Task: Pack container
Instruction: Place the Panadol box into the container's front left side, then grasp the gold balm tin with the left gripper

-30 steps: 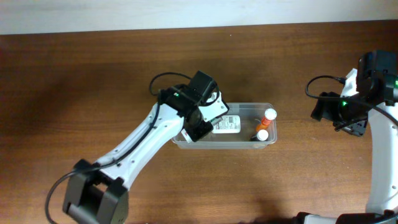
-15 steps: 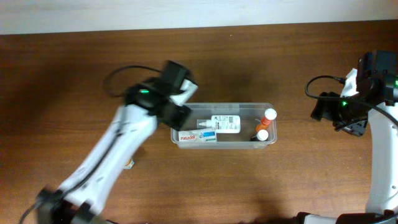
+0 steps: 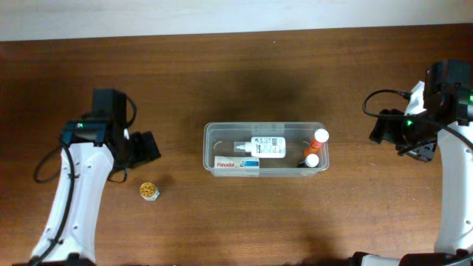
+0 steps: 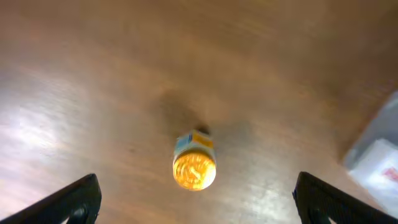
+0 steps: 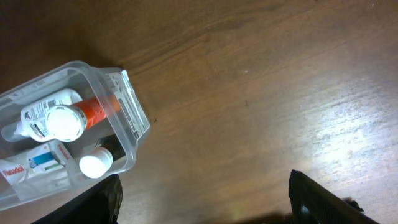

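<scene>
Tub of clear plastic, the rectangular round-cornered container [image 3: 266, 125] sat mid-way between both arms on the brown wooden table [image 3: 222, 74], holding a white labelled bottle [image 3: 269, 146], a flat white carton [image 3: 236, 163] and one orange and one dark white-capped bottle [image 3: 320, 136]. The left gripper [image 3: 143, 147] gaped wide near a small gold-lidded jar [image 4: 194, 168], its label too blurred to read, only the fingertips [image 4: 78, 198] in frame. The right gripper [image 5: 204, 193], jaws likewise apart and gripping nothing, hung well right of the container, fingers cut off at the bottom edge.
</scene>
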{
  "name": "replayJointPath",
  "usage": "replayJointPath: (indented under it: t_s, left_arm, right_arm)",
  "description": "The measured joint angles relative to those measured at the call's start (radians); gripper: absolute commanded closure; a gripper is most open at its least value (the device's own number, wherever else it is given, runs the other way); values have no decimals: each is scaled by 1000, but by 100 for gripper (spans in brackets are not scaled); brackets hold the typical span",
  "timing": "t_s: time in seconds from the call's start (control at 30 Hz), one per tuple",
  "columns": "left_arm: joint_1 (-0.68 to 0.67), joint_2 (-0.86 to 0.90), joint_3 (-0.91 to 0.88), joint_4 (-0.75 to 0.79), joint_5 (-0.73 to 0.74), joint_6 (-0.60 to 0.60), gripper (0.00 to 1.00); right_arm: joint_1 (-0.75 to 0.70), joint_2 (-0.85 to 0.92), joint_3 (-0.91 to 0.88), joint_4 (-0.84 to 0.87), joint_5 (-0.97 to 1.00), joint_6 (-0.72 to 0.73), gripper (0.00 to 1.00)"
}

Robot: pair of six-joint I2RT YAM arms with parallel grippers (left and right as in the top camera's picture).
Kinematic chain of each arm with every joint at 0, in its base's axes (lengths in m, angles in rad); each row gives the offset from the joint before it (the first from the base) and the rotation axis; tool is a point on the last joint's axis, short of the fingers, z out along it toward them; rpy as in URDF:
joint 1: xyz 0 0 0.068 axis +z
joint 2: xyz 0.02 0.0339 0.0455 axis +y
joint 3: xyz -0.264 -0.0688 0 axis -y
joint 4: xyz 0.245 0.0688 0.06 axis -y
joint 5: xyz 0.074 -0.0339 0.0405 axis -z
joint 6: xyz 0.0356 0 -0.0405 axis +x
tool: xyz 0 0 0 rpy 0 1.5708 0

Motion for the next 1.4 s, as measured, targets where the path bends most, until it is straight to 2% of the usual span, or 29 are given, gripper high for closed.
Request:
replayJointPath:
  t_s: [0.13, 0.4, 1.0, 1.1, 1.17, 1.23, 1.33, 1.4]
  left_arm:
    - [5, 9, -166, 98, 32, -20, 1]
    - [5, 29, -334, 208, 43, -37, 0]
    - [5, 102, -381, 304, 69, -71, 1]
    - [5, 105, -381, 315, 71, -74, 11]
    - [5, 105, -381, 315, 72, -79, 28]
    - [5, 105, -381, 314, 72, -84, 39]
    - [5, 105, -382, 305, 76, -87, 43]
    - [5, 105, -382, 299, 76, -88, 51]
  right_arm:
    - [0, 0, 0, 0, 0, 1, 23]
    - [0, 0, 0, -1, 0, 1, 23]
    - [0, 0, 0, -1, 0, 1, 23]
    - [0, 0, 0, -1, 0, 0, 23]
    - [0, 0, 0, -1, 0, 1, 23]
    - [0, 0, 0, -1, 0, -1, 23]
    - [0, 0, 0, -1, 0, -5, 23]
    - [0, 0, 0, -1, 0, -7, 23]
